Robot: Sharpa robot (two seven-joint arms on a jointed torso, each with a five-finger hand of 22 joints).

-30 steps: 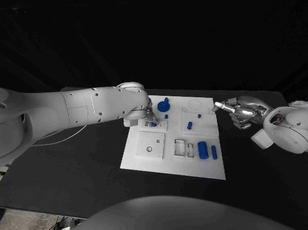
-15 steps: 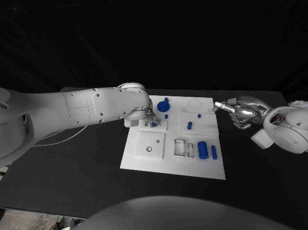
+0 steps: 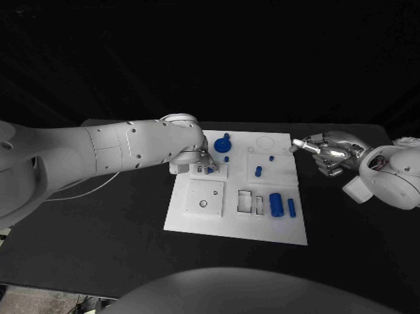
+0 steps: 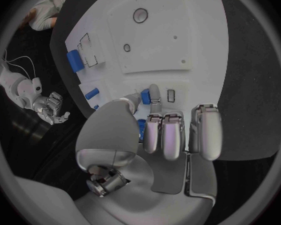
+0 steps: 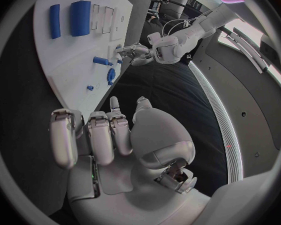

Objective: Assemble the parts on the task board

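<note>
One small blue part (image 4: 145,97) sits pinched by the left hand (image 4: 159,130); right hand (image 3: 325,151) curled, holding nothing.

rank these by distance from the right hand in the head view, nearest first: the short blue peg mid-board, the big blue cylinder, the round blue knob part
From the right hand:
1. Short blue peg, mid-board, on the hand's side.
2. Big blue cylinder, on the board's near part.
3. Round blue knob part, far corner, by the left hand.

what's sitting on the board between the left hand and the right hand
In the head view, between the left hand and right hand, the task board carries a round blue part and a short blue peg.
</note>
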